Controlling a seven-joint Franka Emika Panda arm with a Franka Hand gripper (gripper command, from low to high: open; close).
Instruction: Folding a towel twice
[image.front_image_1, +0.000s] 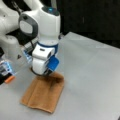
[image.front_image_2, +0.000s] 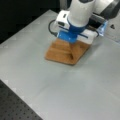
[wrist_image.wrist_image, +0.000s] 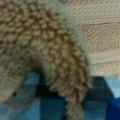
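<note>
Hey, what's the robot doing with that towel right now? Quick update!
Gripper down at towel's far edge, terry cloth bunched against the wrist camera. Towel on table, looks folded over, narrow rectangle. Nothing in the way.

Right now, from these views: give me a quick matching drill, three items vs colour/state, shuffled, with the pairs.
Items:
1. towel
2. gripper
3. table

Descriptions:
A. grey, flat, bare around the cloth
B. orange-brown, lying folded, one edge bunched up close to the wrist camera
C. white and blue, low over the cloth's far edge in both front views

Pairs: 1-B, 2-C, 3-A
</note>
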